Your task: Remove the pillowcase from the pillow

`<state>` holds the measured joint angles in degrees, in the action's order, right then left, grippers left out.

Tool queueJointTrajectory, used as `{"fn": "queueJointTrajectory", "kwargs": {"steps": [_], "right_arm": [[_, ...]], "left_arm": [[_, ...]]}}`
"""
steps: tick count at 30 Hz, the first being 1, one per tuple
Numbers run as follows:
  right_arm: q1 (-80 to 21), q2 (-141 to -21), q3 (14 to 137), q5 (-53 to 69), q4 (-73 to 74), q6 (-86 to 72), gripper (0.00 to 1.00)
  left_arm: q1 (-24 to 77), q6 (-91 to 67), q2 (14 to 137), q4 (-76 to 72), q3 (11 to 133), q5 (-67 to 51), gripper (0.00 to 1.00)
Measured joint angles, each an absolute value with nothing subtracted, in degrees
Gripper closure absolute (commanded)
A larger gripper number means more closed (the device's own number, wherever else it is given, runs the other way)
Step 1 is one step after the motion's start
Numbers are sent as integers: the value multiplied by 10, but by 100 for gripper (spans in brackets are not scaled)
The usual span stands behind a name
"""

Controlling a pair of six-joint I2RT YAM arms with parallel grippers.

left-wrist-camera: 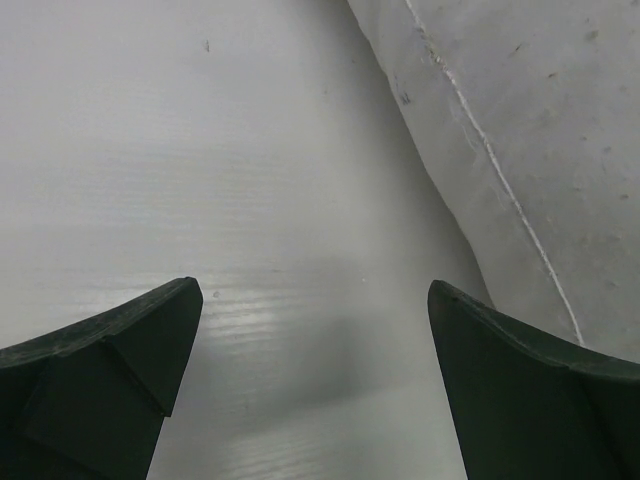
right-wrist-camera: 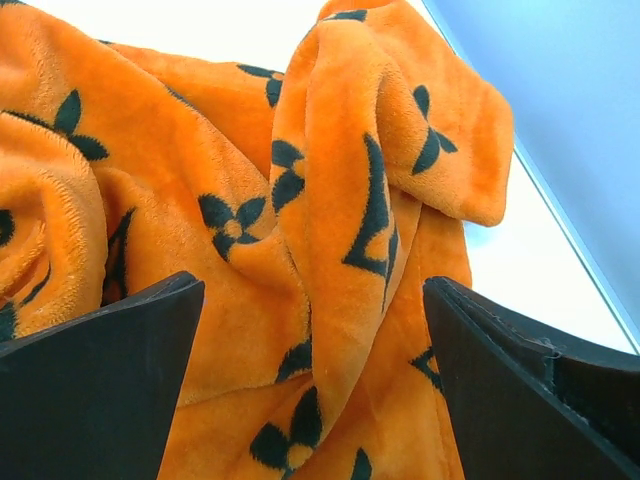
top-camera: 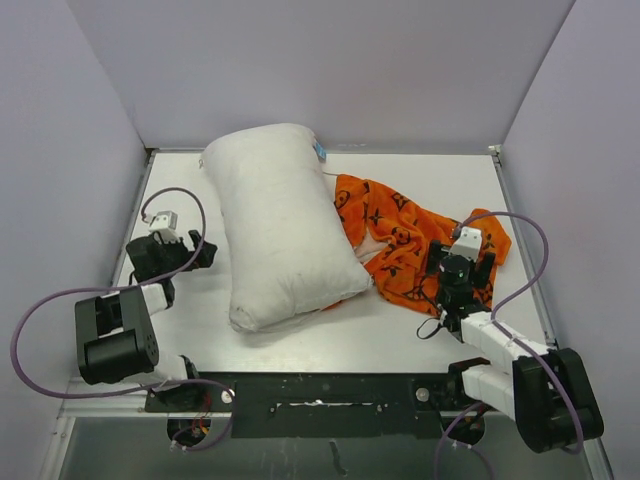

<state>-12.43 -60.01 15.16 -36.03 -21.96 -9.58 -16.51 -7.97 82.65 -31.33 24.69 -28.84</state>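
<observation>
- One pillow (top-camera: pixel 280 225): white, plump, bare, lying on the table (top-camera: pixel 400 340) left of centre, long axis running near to far with the far end tilted slightly left.
- One small tag (top-camera: pixel 320 150) at the pillow's far right corner.
- One pillowcase (top-camera: pixel 400 240): orange with dark motifs, fully off the pillow, crumpled in a single heap on the table to the pillow's right. Its left edge touches the pillow's right side.
- Right wrist view: pillowcase (right-wrist-camera: pixel 230 200) fills most of the frame in thick folds, with bare table (right-wrist-camera: pixel 530 270) showing at the right.
- Two arms, one gripper each, two fingers per gripper.
- Left gripper (top-camera: pixel 200 250): just left of the pillow, low over the table, pointing toward the pillow's side.
- Left wrist view: left gripper (left-wrist-camera: pixel 312 290) has its jaws spread wide and nothing between them, only bare table (left-wrist-camera: pixel 200 150). The pillow (left-wrist-camera: pixel 520 120) is at upper right, close to the right finger; cannot tell if they touch.
- Right gripper (top-camera: pixel 462 262): at the near right edge of the pillowcase heap, over or against the fabric.
- Right wrist view: right gripper (right-wrist-camera: pixel 312 285) has its jaws wide apart. Folds lie between and ahead of the fingers, but nothing is pinched.
- Two purple cables, one looping off each arm: left (top-camera: pixel 30 330), right (top-camera: pixel 535 250).
- Three plain walls around the table.
</observation>
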Motion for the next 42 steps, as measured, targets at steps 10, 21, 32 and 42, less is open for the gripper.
{"fn": "queueJointTrajectory", "kwargs": {"steps": [10,21,32,42], "right_arm": [[-90,-754,113,-342,-438,-47,2],[-74,-949,98,-179,-678,26,2],[-27,-940,208,-120,-542,8,2],[-27,-940,208,-117,-530,9,2]], "left_arm": [[-81,-35,907,-568,135,-239,2],[-37,-3,920,-590,158,-141,2],[-22,3,920,-547,196,-91,2],[-22,3,920,-546,196,-86,2]]}}
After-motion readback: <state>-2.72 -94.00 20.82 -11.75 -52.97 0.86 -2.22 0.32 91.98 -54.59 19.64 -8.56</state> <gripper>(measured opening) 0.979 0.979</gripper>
